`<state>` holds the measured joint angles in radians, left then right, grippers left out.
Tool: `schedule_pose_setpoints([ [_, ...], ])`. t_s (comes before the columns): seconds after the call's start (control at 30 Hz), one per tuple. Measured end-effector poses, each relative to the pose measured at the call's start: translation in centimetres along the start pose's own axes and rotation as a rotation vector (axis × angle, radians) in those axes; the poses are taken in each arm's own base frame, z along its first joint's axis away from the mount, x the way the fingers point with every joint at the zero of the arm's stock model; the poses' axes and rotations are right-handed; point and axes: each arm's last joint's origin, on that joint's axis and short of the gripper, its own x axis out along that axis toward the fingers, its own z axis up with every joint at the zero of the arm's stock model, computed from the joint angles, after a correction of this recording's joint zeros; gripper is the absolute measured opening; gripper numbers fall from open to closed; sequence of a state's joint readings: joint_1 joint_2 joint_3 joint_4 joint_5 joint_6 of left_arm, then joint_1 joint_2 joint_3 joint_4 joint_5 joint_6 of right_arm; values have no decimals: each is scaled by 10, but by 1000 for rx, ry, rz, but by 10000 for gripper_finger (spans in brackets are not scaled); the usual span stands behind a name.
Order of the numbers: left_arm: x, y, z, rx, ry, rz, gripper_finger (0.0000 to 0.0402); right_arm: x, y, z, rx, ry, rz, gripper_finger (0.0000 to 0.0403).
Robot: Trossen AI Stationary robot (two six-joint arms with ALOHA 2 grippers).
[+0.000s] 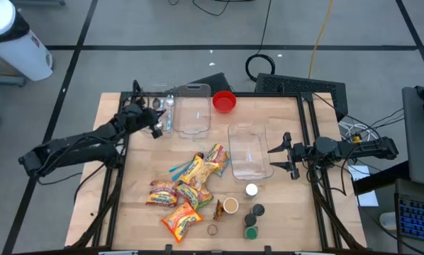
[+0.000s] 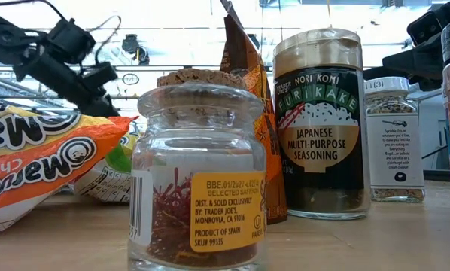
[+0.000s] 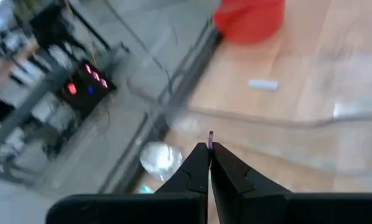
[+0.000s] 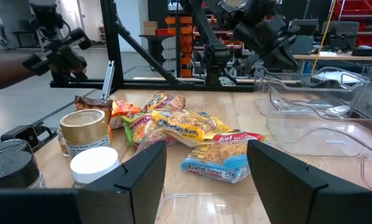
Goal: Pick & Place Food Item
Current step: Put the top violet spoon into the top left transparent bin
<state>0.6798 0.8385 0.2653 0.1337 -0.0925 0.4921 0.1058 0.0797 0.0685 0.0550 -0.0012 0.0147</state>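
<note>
A: Food items are a heap of ramen packets (image 1: pixel 187 188) in the middle-front of the wooden table (image 1: pixel 283 120), overlapping each other. Crinkled orange, yellow and green wrappers; one with a blue end (image 4: pixel 217 163) lies nearest the right arm.

B: Any readable print?

A: Right wrist view shows "Ramen" on the yellow packet (image 4: pixel 183 123). Low view shows big black "Maru" lettering on an orange packet (image 2: pixel 44 162), rest cut off.

B: Jars?

A: Small cluster at the front edge. Cork-stoppered glass jar (image 2: pixel 199 181) with a yellow label: "Dist. & sold exclusively by Trader Joe's, Monrovia CA", "Product of Spain". Red threads inside. Behind it, a dark jar with gold lid (image 2: pixel 319 124): "Nori Komi Furikake, Japanese Multi-Purpose Seasoning". White-labelled spice jar (image 2: pixel 394 139) beside that, print too small to read.

B: Grippers?

A: Left gripper (image 3: pixel 209 149) is at the back-left, near the corner of a clear bin (image 1: pixel 192 110), fingers clamped together with a thin sliver pinched at the tips; can't identify it. Red bowl (image 1: pixel 224 102) just beyond the bin. Right gripper (image 4: pixel 206 168) is at the right edge, beside the second clear bin (image 1: pixel 249 150), fingers spread wide, nothing between them, pointing toward the packets.
</note>
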Motion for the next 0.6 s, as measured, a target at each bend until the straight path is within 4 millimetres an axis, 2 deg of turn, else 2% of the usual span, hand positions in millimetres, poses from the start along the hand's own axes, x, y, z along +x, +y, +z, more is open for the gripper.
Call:
schedule_pose_setpoints([
  [0.13,13,2,-8,-17,53,-8,10,0,0,0,0,0,0,216],
  [0.3,25,3,-10,-32,15,-48,9,0,0,0,0,0,0,217],
  [0.43,28,2,-11,-15,16,-66,23,0,0,0,0,0,0,219],
  [0.6,28,2,-11,-26,23,-67,12,0,0,0,0,0,0,216],
])
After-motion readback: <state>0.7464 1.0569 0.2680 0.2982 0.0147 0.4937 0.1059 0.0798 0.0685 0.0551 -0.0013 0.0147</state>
